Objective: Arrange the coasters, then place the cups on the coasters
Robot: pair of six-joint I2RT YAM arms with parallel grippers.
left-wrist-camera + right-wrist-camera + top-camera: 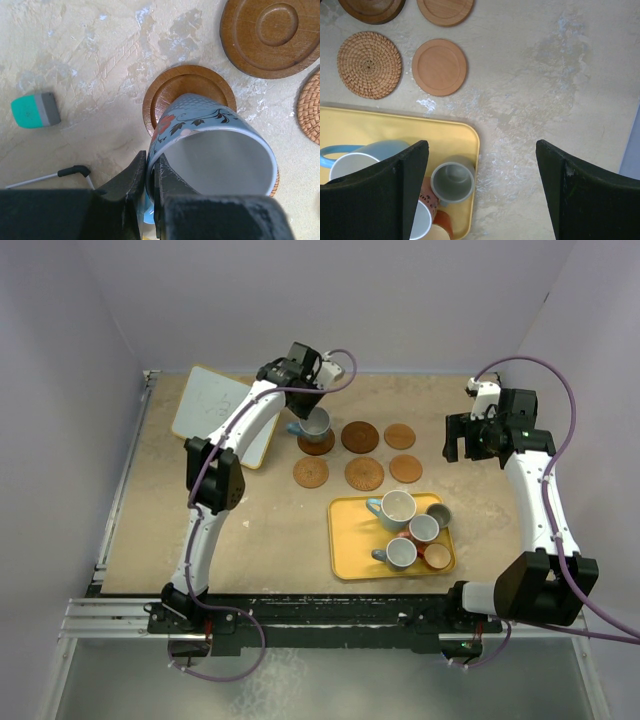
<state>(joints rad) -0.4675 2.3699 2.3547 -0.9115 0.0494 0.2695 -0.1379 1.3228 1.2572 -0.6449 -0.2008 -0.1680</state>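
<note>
My left gripper (150, 175) is shut on the rim of a blue patterned cup (210, 145), one finger inside and one outside. The cup tilts over a dark wooden coaster (170, 90) at the back left of the coaster group (316, 443). Whether it rests on that coaster I cannot tell. Other coasters (360, 436) (311, 473) (406, 469) lie bare in two rows. My right gripper (482, 165) hangs open and empty above the table, beside the tray's right edge. On the yellow tray (350, 530) stand a light blue cup (397, 507), a grey cup (452, 181) and several more.
A white board (220, 415) lies at the back left. A teal eraser (32, 111) and a thin black-tipped rod (70, 172) lie near it. Purple walls close in the table on three sides.
</note>
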